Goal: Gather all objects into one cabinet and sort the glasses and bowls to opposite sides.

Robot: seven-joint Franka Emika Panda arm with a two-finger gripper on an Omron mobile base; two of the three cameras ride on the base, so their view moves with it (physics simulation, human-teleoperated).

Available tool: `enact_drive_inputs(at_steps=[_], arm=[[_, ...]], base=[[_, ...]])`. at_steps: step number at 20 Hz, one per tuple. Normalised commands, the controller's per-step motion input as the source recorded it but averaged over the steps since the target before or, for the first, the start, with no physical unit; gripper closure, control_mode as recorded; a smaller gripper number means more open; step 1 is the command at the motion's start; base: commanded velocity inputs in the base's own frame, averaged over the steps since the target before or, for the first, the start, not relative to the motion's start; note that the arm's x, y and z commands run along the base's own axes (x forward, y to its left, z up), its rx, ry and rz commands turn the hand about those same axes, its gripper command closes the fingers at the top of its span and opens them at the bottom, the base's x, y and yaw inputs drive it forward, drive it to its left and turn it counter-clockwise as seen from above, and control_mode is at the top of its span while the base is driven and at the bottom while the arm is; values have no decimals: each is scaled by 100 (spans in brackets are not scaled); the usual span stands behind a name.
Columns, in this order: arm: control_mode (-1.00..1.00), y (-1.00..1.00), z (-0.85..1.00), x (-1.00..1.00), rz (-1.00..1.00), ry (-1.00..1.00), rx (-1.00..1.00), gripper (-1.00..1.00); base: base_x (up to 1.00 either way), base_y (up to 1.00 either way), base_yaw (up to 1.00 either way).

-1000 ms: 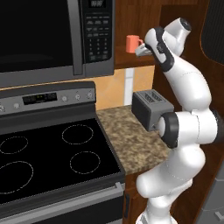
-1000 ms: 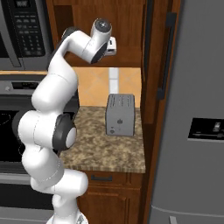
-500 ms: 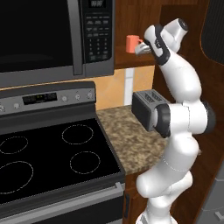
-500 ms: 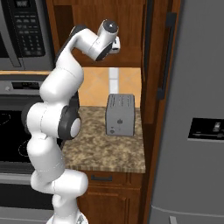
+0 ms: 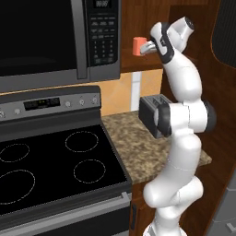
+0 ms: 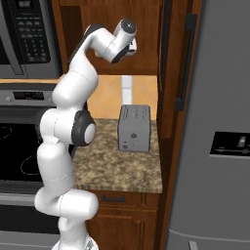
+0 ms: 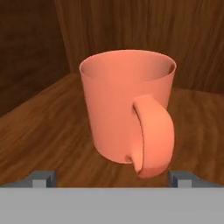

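One coral-orange mug (image 7: pixel 127 109) stands upright on the cabinet shelf (image 7: pixel 39 131), dead ahead of the claw (image 7: pixel 113 178), handle facing it; the claw gapes fully, holding nothing.

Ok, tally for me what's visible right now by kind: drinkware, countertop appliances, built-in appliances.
Drinkware: 1, coral-orange mug, upright on the cabinet shelf
Countertop appliances: 1, toaster
Built-in appliances: 3, microwave, stove, fridge
Total: 5
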Motion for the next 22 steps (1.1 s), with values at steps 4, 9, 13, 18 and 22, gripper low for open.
enact_drive_inputs(at_steps=[4,9,13,18,22], arm=[[-100,0,0,32,6,1,0,-100],[-100,-6,0,24,6,0,0,-100],[-100,-8,0,10,5,1,0,-100],[-100,5,-15,0,5,0,0,100],[-100,15,-22,0,1,-1,0,100]], base=[[0,0,0],[0,0,0],[0,0,0],[0,0,0],[0,0,0]])
